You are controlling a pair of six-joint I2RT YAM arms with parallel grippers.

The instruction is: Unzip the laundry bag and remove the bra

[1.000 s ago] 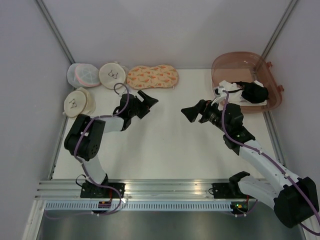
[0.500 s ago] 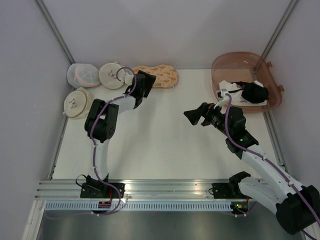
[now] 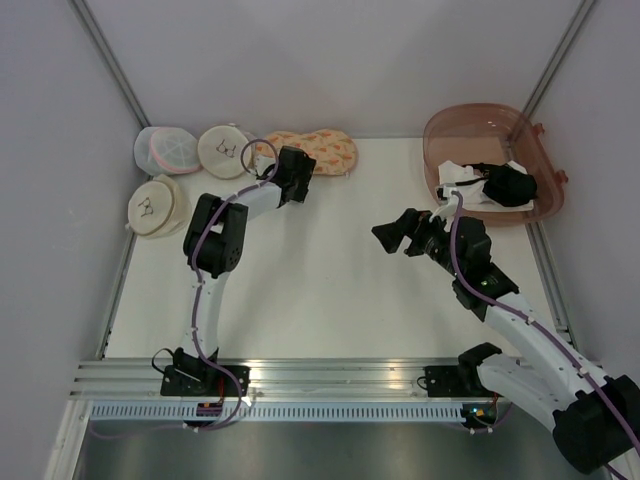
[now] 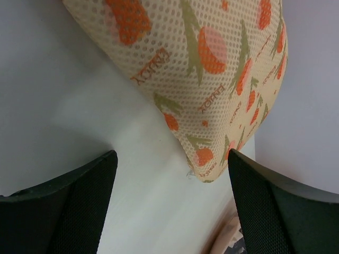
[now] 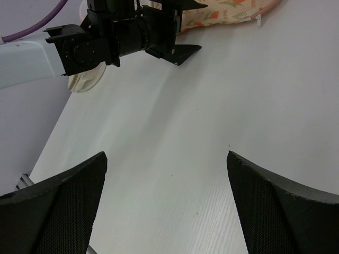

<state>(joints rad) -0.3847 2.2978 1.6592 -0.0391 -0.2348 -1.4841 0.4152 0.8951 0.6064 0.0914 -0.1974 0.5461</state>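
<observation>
The peach laundry bag (image 3: 328, 150) with carrot prints lies zipped at the table's back edge. Part of its front edge is covered by my left gripper (image 3: 297, 172). In the left wrist view the bag (image 4: 212, 58) fills the top, its rounded end hanging between my open jaws (image 4: 172, 180), not touching them. My right gripper (image 3: 392, 232) is open and empty over the middle of the table. In the right wrist view the open jaws (image 5: 167, 174) frame bare table, with the bag (image 5: 228, 11) and a small zip pull (image 5: 258, 20) far ahead. The bra is hidden.
Two round cream pouches (image 3: 226, 150) (image 3: 158, 205) and a pale mesh pouch (image 3: 165, 150) sit at the back left. A pink see-through basket (image 3: 450, 125) at the back right holds a black garment (image 3: 508, 185) and white cloth (image 3: 460, 172). Side walls stand close.
My left arm has stretched out toward the back, bringing its gripper up to the bag's front edge. My right gripper has drifted slightly right.
</observation>
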